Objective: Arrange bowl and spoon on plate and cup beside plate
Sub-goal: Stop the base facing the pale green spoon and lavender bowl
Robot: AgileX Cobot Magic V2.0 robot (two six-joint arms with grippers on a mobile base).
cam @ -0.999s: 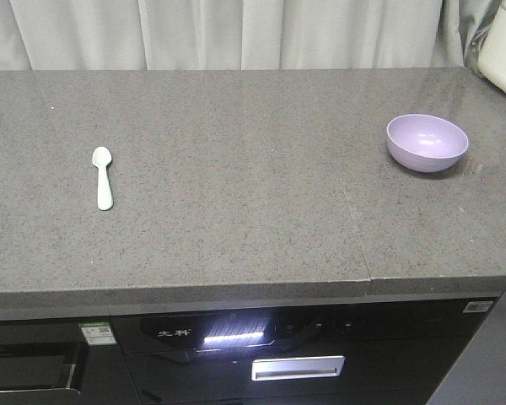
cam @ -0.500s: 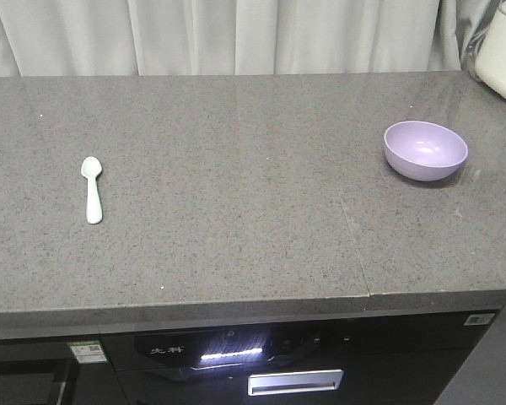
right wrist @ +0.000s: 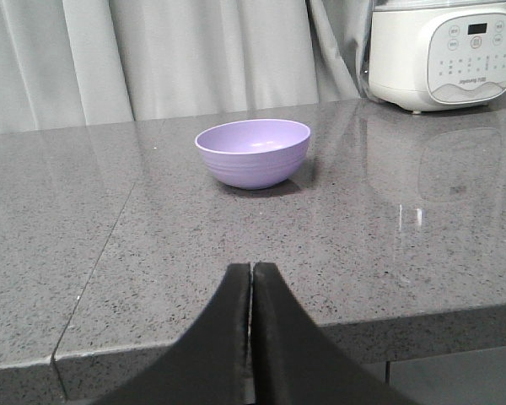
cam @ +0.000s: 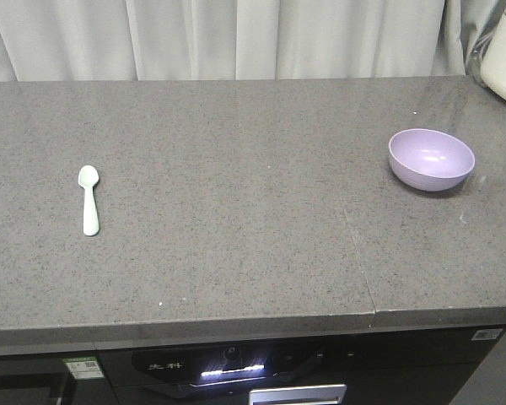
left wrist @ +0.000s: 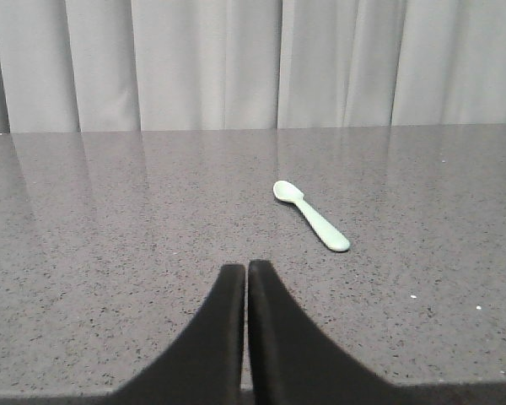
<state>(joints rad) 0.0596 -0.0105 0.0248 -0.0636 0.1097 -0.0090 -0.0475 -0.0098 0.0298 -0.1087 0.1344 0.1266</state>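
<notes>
Grey speckled stone is what the long worktop (cam: 236, 278) is made of, and two of the task's things are laid out on it, well apart. A short pale mint-green plastic spoon (cam: 89, 200) is seen lying flat near the left end, roughly midway between the back and front edges. Its oval head is turned toward the back edge and its handle toward the front edge. A small round lavender-purple plastic bowl (cam: 431, 159) is set upright, mouth up and empty, toward the back right corner, beyond the seam (cam: 358, 253) in the stone. A white electric cooker (right wrist: 443, 52) is placed behind it in that corner, clear of the bowl. A pale curtain (cam: 236, 38) is hung behind the back edge.

The left gripper (left wrist: 247, 278) is held low over the front edge and aimed at the spoon. Its jaws are pressed together with only a hairline slit between them, and nothing is gripped. The right gripper (right wrist: 252, 278) is held the same way, facing the bowl, closed up and empty.

This layout is judged to suit a split of work, with each item on the side of the nearer arm. No pick is yet under way, so the jaws would have to be parted first. The plate and the cup are not seen in any view, so the place for the arrangement cannot be told.
</notes>
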